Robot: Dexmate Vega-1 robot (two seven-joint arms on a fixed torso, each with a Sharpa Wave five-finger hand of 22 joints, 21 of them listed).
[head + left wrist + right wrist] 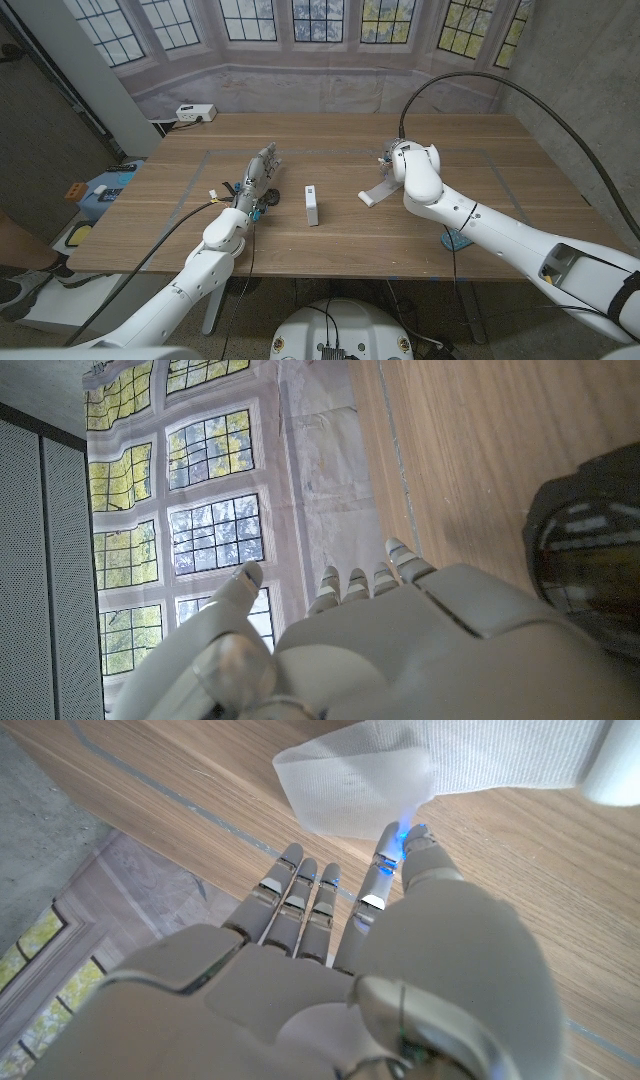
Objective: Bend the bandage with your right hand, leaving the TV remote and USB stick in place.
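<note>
On the table (pixel 520 175), right of centre, the white bandage (pixel 375 194) is lying partly unrolled, its thin ribbed strip (pixel 400 780) curling up at the free end. The right hand (pixel 400 160) is hovering at it, thumb and index finger pinching the strip. A white USB stick (pixel 312 204) is lying midway. The left hand (pixel 258 180) is waiting nearby, fingers straight and holding nothing.

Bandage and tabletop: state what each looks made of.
Bandage: thin white woven gauze, matte; a fine ribbed weave shows, and its free end looks slightly see-through. Tabletop: wood or wood-look laminate, smooth satin finish; straight light-brown grain lines show, but which cannot be told.
</note>
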